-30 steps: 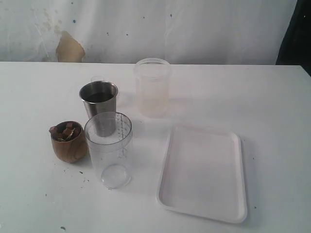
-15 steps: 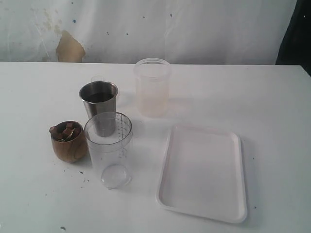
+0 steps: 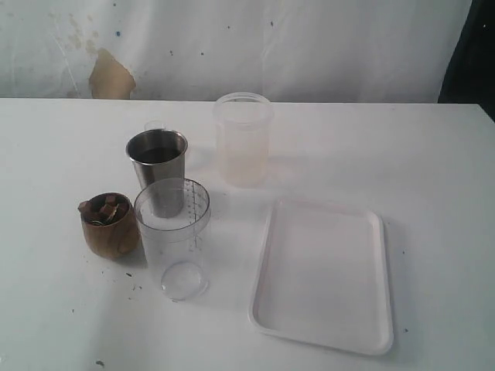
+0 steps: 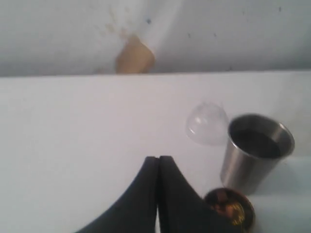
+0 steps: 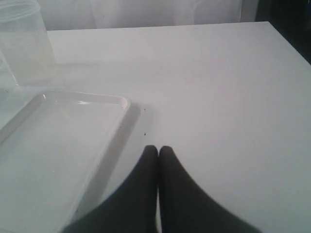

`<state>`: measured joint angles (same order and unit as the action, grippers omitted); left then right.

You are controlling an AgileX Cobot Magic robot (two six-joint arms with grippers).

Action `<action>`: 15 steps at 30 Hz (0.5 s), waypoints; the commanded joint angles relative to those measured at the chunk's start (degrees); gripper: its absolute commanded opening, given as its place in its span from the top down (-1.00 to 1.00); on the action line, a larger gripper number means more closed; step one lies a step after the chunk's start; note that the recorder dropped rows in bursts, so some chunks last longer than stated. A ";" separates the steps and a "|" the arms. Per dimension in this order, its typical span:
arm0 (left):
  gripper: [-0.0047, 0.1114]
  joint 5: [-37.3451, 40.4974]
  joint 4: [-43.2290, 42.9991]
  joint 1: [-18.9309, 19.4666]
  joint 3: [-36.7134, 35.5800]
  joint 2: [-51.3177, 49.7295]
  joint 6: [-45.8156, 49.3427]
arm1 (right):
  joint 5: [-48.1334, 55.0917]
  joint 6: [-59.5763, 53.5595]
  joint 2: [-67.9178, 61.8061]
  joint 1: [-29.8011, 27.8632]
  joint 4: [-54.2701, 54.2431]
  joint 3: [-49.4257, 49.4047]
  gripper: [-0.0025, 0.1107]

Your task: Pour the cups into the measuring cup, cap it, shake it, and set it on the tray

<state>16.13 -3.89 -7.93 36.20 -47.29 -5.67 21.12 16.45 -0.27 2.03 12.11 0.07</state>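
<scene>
The brown wooden cup (image 3: 110,226) holds dark chunks and stands left of the clear measuring cup (image 3: 173,236), which is empty and upright. Behind them is the steel tumbler (image 3: 158,166) with dark contents. The white tray (image 3: 323,274) lies empty to the right. Neither gripper shows in the exterior view. My left gripper (image 4: 158,158) is shut on nothing, above bare table, apart from the steel tumbler (image 4: 257,150) and the wooden cup (image 4: 229,208). My right gripper (image 5: 158,148) is shut on nothing, held well above the table.
A frosted translucent tub (image 3: 243,139) stands behind the tray and also shows in the right wrist view (image 5: 24,41). A small clear dome lid (image 4: 208,124) lies on the table beside the steel tumbler. A white wall backs the white table (image 3: 402,154).
</scene>
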 commanded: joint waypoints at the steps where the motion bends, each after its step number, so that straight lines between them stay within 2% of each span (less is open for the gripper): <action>1: 0.92 -5.38 30.28 -0.78 -3.49 -8.49 29.55 | -0.21 1.73 0.27 0.26 0.39 -0.07 0.96; 5: 0.92 -7.33 55.84 -0.78 -4.49 -15.34 52.51 | -0.21 1.73 0.27 0.26 0.39 -0.07 0.96; 9: 0.92 -8.52 75.77 -0.78 -4.49 -19.66 73.53 | -0.21 1.73 0.27 0.26 0.39 -0.07 0.96; 13: 0.92 -11.62 103.66 -0.67 -4.12 -20.08 97.89 | -0.21 1.73 0.27 0.26 0.39 -0.07 0.96; 15: 0.92 -8.09 103.84 0.75 -2.91 -20.08 101.02 | -0.21 1.73 0.27 0.26 0.39 -0.07 0.96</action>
<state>6.95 90.70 -8.38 31.93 -67.43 85.36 21.12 17.94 -0.27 2.03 12.11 0.07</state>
